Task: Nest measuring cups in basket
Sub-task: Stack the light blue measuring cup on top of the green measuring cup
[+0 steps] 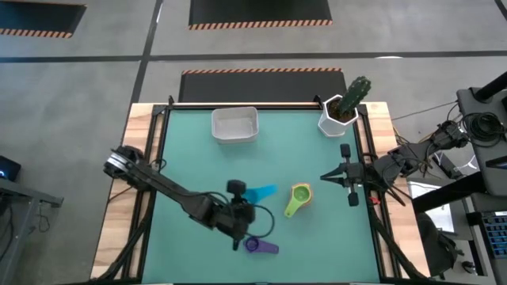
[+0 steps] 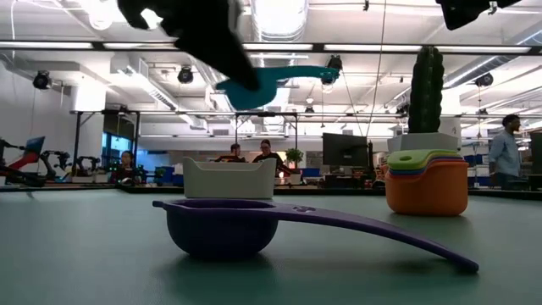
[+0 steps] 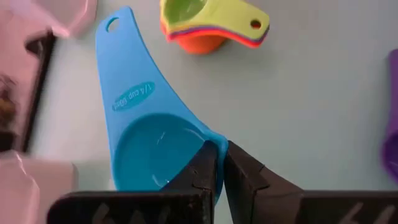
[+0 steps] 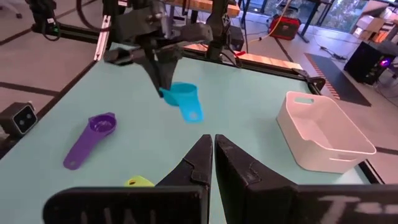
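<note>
Left end effector clamps blue cup rim, lifted off worktop. Purple cup just beside; nested stack near. Right end effector closed, empty.

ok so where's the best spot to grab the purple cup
Probably the rim of the purple cup's bowl, taken from straight above. It sits upright on the table, bowl open upward, so a rim wall is exposed, while the long flat handle slopes down to the mat.
</note>
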